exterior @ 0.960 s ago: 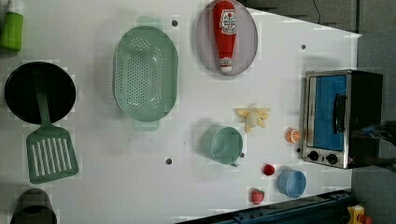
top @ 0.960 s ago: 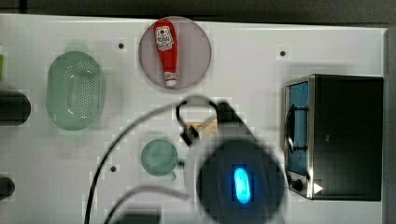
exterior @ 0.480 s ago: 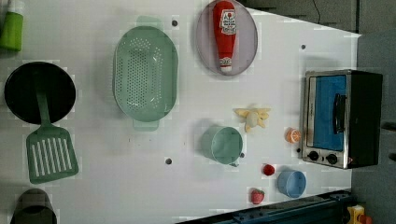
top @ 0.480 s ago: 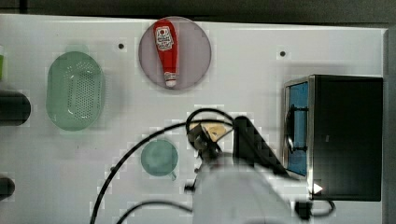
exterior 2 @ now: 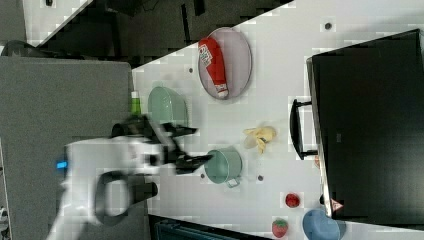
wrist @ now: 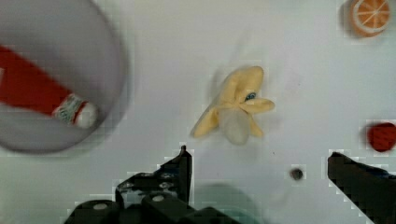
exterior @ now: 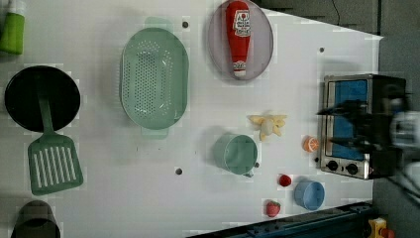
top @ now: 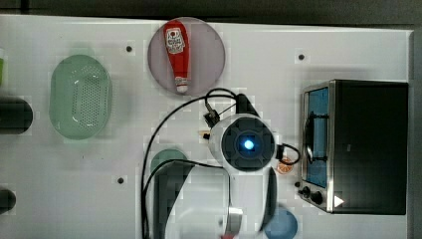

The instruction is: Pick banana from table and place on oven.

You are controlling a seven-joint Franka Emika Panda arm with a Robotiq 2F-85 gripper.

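The banana (wrist: 238,109) lies on the white table (exterior: 148,188), pale yellow with spread lobes, a little beyond my open gripper (wrist: 258,154), which holds nothing. In the left view the banana (exterior: 267,125) sits between the green cup and the oven (exterior: 356,124), and my gripper (exterior: 329,126) hangs blurred in front of the oven's door. In the right view the gripper (exterior 2: 200,145) is above the table, apart from the banana (exterior 2: 260,136). The arm's wrist (top: 248,144) covers the banana's spot in the top view. The oven (top: 368,144) has a bare black top.
A ketchup bottle (top: 177,55) lies on a grey plate (top: 209,55). A green cup (exterior: 236,153) stands close to the banana, an orange slice (exterior: 310,144) by the oven. A green colander (top: 79,97), blue cup (exterior: 309,194) and red toys (exterior: 284,180) are around.
The arm has moved up in the top view and now covers the banana. In the left view the gripper has come in at the right, in front of the oven.
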